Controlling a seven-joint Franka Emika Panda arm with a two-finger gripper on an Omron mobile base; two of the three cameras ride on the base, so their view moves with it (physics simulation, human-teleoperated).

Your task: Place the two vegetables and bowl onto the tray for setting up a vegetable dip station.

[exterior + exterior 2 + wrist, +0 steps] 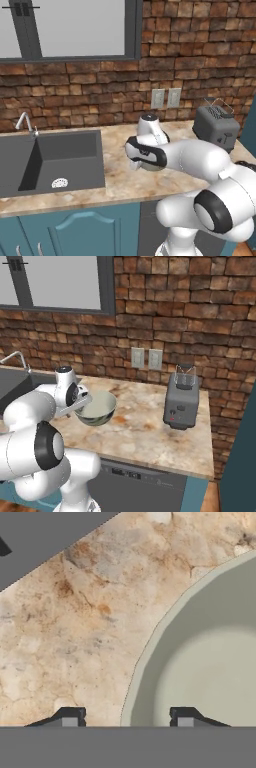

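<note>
The bowl point(98, 408) is pale grey-green with a lighter rim, its inside shaded darker toward 9 o'clock in the hand view. The counter point(145, 431) is mottled beige marble veined with rusty orange. The sink point(50, 160) is dark grey, the toaster point(182, 401) charcoal grey (a tiny red dot low on its front). The wall point(200, 321) is red-brown brick. Cabinet fronts point(75, 230) are teal.

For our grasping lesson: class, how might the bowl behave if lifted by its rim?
The bowl looks rigid, so probably no flexing. Its smooth wall curves, so the pincer straddling the rim may slip. Held at one edge, it would likely tilt.
</note>
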